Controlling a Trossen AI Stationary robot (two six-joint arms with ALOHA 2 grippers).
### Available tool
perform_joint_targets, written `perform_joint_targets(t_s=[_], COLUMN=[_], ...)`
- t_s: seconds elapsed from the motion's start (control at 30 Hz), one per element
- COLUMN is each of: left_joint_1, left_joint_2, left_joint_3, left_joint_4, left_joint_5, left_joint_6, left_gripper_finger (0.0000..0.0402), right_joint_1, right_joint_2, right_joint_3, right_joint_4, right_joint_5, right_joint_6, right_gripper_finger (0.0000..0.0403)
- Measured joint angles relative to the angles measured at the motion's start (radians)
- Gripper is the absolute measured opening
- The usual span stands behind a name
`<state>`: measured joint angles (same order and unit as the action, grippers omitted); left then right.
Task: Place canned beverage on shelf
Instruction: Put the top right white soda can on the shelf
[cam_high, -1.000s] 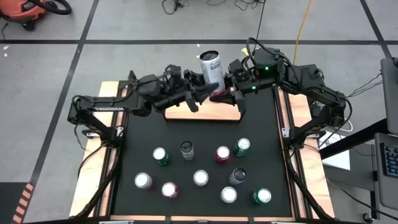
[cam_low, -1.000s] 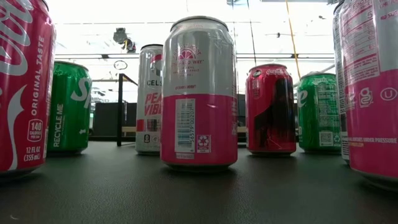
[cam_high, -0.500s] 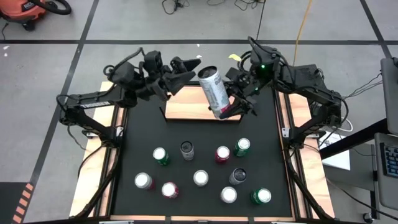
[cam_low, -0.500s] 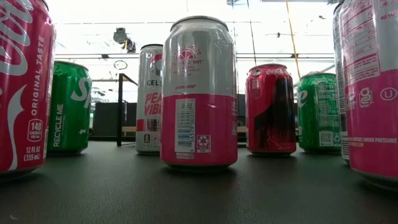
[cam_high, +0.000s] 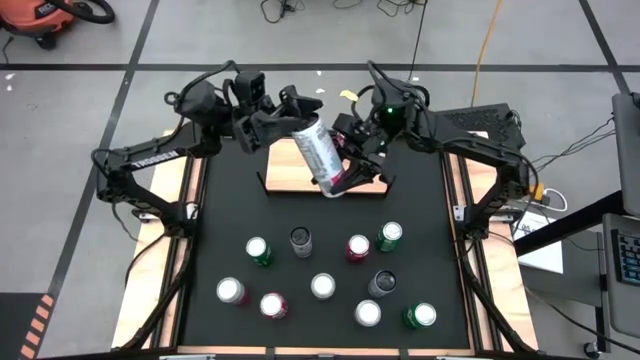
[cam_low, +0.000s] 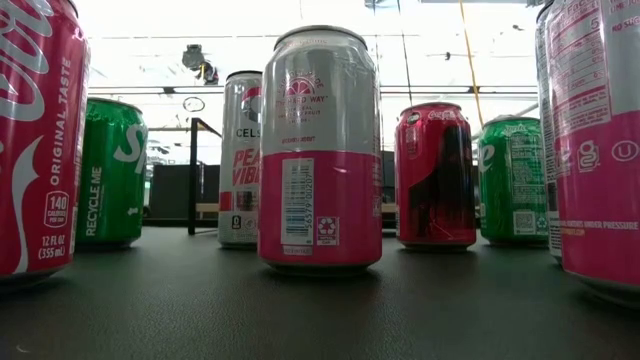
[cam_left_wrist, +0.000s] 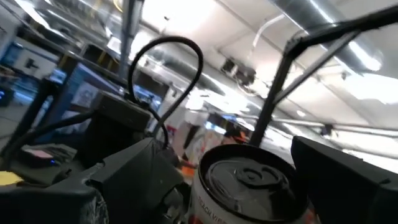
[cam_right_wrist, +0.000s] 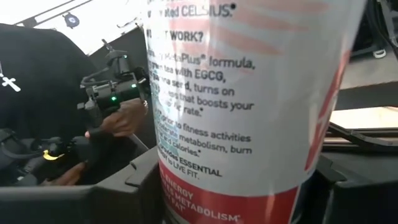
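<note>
One tall white can (cam_high: 317, 157) clamped low in right pincer (cam_high: 343, 172), tilted, top leaning toward wide-spread left pincer (cam_high: 300, 103), above shelf (cam_high: 325, 180). Ten more cans (cam_high: 323, 286) upright on counter (cam_high: 420, 215) beyond.

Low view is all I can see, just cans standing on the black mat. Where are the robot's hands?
Observer: Both are at the far end, above the shelf. The right hand grips a tall Celsius can near its bottom.
Operator: Is the can standing up?
Observer: No, it's tilted in the air over the shelf, not set down.
Operator: And the other hand?
Observer: The left hand is open, with a finger on either side of the can's top.
</note>
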<state>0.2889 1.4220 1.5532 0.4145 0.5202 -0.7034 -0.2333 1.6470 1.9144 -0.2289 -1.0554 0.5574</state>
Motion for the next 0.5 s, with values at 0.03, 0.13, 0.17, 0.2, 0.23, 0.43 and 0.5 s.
perform_joint_targets(t_s=[0.03,0.13,0.17,0.2,0.23,0.43,0.5], left_joint_1=[0.008,0.032,0.041,0.050,0.057,0.071,0.061], left_joint_2=[0.000,0.000,0.000,0.000,0.000,0.001,0.001], left_joint_3=[0.000,0.000,0.000,0.000,0.000,-0.001,-0.001], left_joint_4=[0.000,0.000,0.000,0.003,0.008,0.023,0.023], left_joint_5=[0.025,0.105,0.127,0.149,0.169,0.213,0.213], left_joint_6=[-0.002,-0.015,-0.030,-0.048,-0.060,-0.084,-0.071], left_gripper_finger=[0.0365,0.0365,0.0365,0.0365,0.0365,0.0365,0.0365], right_joint_1=[0.001,0.003,0.003,0.003,0.003,0.002,0.002], right_joint_2=[0.001,0.003,0.003,0.003,0.003,0.001,0.001], right_joint_3=[0.000,0.000,0.000,0.000,0.000,0.001,0.001], right_joint_4=[0.003,0.010,0.011,0.014,0.020,0.030,0.030], right_joint_5=[0.000,0.002,0.002,0.002,0.002,0.008,0.012], right_joint_6=[0.004,0.014,0.012,0.010,0.010,0.003,-0.003], right_gripper_finger=[0.0222,0.0222,0.0223,0.0223,0.0223,0.0223,0.0223])
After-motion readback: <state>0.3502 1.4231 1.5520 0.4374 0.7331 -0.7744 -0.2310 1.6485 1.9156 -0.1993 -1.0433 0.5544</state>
